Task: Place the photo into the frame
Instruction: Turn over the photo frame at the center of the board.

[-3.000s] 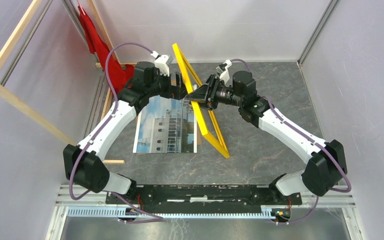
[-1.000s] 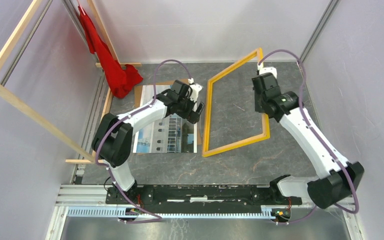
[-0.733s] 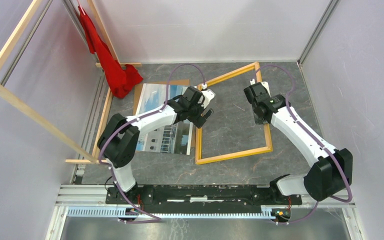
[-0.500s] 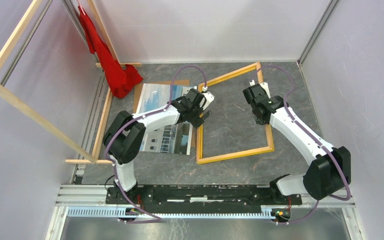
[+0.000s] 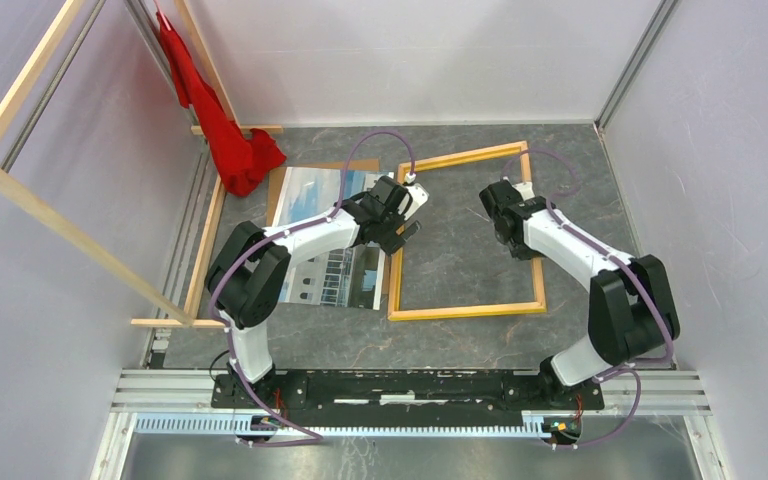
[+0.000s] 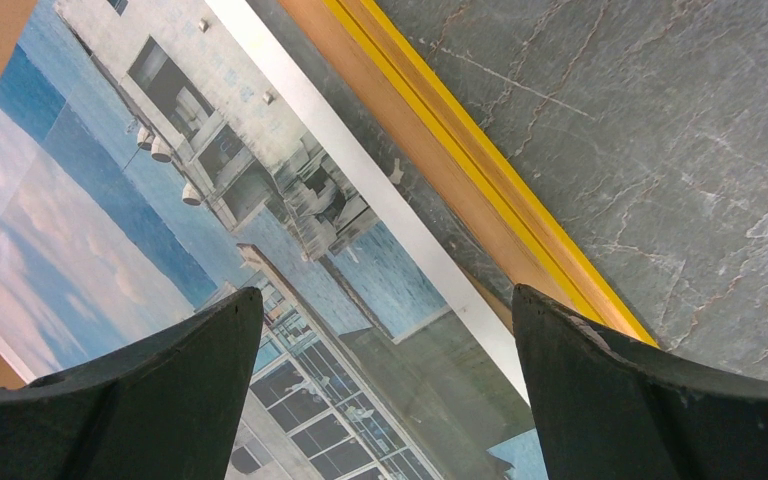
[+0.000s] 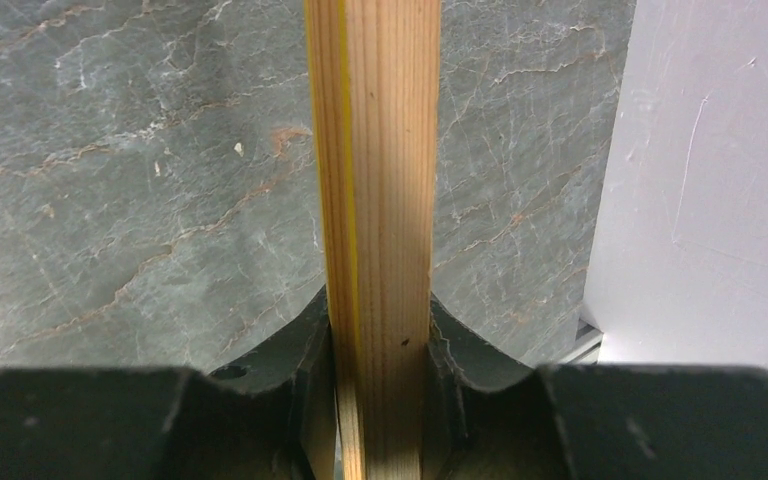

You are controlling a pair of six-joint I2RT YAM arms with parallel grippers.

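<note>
Judging the step in hand as settling the frame [image 5: 465, 311] onto the table [image 5: 460, 250] ahead of loading it. Pinching the frame's right rail between the closed-in fingers of the right gripper [image 7: 380, 350], with the wood back turned up and a thin yellow edge showing along the left of the rail, straight ahead of the fingers. Hanging the left gripper [image 6: 385, 330] spread wide and gripping nothing, right over the frame's left rail. Finding the photo [image 5: 312, 192] directly below and to the left of those spread fingers, picture side up on the brown backing board [image 5: 360, 165], with its white margin just beside the left rail and not yet inside the opening; not telling whether touching the rail or a little apart. Probably calling next for letting go of the rail on the right. Then bringing the left fingers down at the print's nearest edge, working a fingertip under thin paper lying flat, and carrying it rightward into the opening. Likely also turning it face down, given the back facing up.
</note>
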